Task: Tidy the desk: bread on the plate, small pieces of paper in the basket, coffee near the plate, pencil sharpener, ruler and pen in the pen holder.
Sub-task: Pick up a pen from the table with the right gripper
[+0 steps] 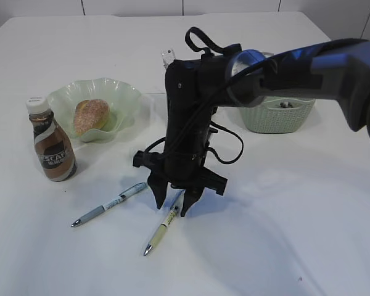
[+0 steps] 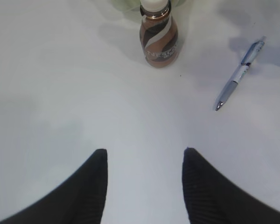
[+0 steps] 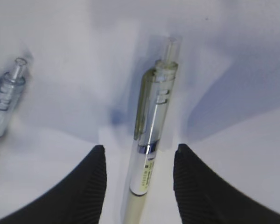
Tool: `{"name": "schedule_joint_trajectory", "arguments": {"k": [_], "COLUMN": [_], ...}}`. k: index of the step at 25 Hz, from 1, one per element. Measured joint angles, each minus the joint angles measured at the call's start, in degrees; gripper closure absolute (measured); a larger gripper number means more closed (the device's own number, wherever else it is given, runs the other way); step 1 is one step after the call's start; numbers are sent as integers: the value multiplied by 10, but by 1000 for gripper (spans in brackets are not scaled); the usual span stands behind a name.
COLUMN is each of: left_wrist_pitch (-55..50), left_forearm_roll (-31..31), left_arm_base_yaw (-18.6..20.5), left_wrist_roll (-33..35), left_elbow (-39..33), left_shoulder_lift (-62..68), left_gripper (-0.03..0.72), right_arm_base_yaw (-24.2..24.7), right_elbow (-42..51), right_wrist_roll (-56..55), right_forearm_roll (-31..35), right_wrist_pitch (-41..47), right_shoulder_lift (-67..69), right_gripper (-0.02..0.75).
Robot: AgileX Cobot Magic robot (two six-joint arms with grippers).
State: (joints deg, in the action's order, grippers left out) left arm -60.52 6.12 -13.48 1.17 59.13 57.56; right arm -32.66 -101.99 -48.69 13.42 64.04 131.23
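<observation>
Bread [image 1: 90, 115] on plate [image 1: 128, 98], bottle [image 1: 51, 142] beside.

Matt white table [image 1: 283, 246] under glossy, translucent green plate [image 1: 126, 98] holding rough, sugar-crusted bread [image 1: 89, 115]; shiny plastic coffee bottle [image 1: 52, 148] with smooth printed wrap near left; clear glossy plastic barrel and metal band on yellow pen [image 3: 151, 135]; finely ribbed matt black fingertips [image 3: 91, 182]; woven pale-green plastic basket [image 1: 277, 114] far right.

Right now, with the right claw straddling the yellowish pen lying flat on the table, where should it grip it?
Grip the yellowish pen with the clear clip end across its slim barrel, just below the silver ring, coming straight down from above. It lies flat on the white table, and the open right claw already has one finger on each side of it.
</observation>
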Motion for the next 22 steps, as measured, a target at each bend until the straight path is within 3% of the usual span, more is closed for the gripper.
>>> {"name": "schedule_joint_trajectory", "arguments": {"k": [22], "left_wrist_pitch": [1], "left_forearm_roll": [2], "left_arm_base_yaw": [0], "left_wrist_roll": [0], "left_elbow": [0], "left_shoulder_lift": [0], "left_gripper": [324], "right_arm_base_yaw": [0], "right_elbow": [0], "right_wrist_roll": [-22], "right_forearm_roll": [-48], "right_wrist_pitch": [0], "right_shoulder_lift": [7], "right_gripper": [353]}}
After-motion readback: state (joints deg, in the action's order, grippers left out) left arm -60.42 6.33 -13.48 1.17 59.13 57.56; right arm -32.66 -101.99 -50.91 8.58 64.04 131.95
